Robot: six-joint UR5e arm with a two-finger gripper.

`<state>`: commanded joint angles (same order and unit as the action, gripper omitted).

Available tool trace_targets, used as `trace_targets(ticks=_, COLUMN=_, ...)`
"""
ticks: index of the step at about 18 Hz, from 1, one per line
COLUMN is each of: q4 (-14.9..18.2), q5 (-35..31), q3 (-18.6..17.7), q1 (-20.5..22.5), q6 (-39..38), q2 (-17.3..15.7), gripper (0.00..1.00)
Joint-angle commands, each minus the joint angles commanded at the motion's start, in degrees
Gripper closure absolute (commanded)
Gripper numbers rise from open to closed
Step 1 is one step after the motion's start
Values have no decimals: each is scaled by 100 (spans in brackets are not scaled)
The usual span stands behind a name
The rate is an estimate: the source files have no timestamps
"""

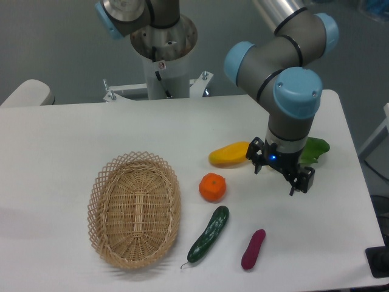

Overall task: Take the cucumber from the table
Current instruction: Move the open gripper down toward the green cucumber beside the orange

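The cucumber (208,235) lies untouched on the table (73,131), between a wicker basket (134,209) and a purple vegetable (253,249), just below an orange (212,187). The gripper (279,173) (fingers spread, holding nothing) hovers well apart, beside a yellow mango (229,154).

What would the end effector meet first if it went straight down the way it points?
Probably bare table: the end effector points down at white surface right of the cucumber, though depth is hard to judge.

leafy vegetable (316,149) — mostly hidden behind arm | hand (278,172) — fingertips too dark to tell
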<state>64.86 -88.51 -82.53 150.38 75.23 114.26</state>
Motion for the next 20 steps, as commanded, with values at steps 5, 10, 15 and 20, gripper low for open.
trace_targets(ticks=5, q4=-26, q5=-9, q3=-44, q1=-52, q6=-78, q2=26, gripper=1)
trace_targets(ticks=10, q4=-35, q5=-9, q3=-132, q1=-166, q6=-412, q2=97, gripper=0)
trace_targets(ticks=15, q4=-192, q5=0, q3=-202, q1=-430, q6=-1378, q2=351, gripper=0)
trace_targets(ticks=20, q4=-571, q5=9, q3=-211, q1=-720, q6=-2319, q2=773, gripper=0)
